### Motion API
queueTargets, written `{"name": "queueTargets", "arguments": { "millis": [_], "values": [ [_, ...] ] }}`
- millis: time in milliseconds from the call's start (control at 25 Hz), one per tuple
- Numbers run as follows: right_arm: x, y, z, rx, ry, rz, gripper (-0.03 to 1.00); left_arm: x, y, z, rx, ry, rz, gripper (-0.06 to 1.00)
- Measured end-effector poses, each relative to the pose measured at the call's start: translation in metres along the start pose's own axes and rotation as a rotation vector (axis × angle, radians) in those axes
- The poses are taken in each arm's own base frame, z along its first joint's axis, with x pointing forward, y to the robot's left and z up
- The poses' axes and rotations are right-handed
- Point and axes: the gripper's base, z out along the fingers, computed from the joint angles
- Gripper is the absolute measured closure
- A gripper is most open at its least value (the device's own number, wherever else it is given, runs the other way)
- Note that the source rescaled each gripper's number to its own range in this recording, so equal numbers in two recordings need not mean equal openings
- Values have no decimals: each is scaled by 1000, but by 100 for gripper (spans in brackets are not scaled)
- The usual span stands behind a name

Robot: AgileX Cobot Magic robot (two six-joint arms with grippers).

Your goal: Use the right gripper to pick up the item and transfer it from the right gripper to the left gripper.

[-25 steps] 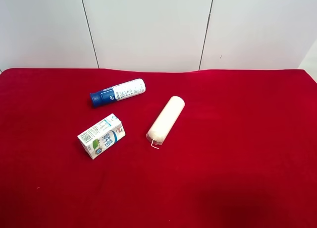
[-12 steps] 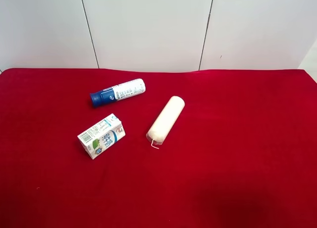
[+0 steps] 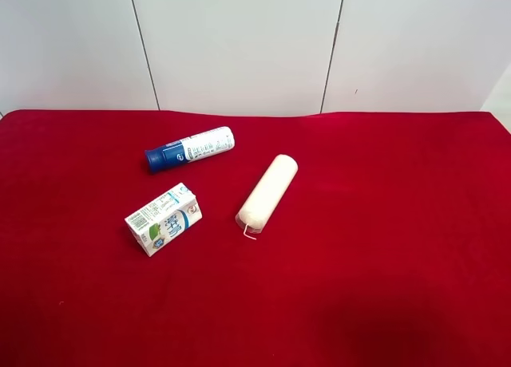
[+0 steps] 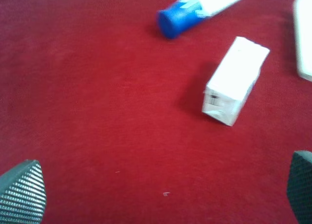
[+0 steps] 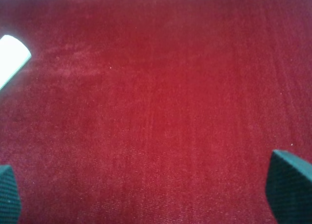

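The item, a small white milk carton with blue and green print, lies on its side on the red cloth, left of centre in the exterior high view. No arm shows in that view. In the left wrist view the carton lies ahead of my left gripper, which is open with nothing between its fingertips. My right gripper is open over bare red cloth, its fingertips far apart. The carton does not show in the right wrist view.
A white tube with a blue cap lies behind the carton, and a cream cylindrical roll lies to its right. The tube and the roll's edge show in the left wrist view; the roll's end shows in the right wrist view. White wall panels stand behind.
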Motion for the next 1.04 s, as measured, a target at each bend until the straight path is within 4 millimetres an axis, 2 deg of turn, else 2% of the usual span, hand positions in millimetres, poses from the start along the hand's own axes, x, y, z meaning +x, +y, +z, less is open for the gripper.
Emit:
{"name": "queueTargets", "arguments": {
  "millis": [200,1040],
  "values": [
    [0,0,0,0,0,0,-3,0,-1,0,-86,-3,-44,-6],
    [0,0,0,0,0,1,-3,0,-1,0,-91,-4,-48,-6]
  ]
}}
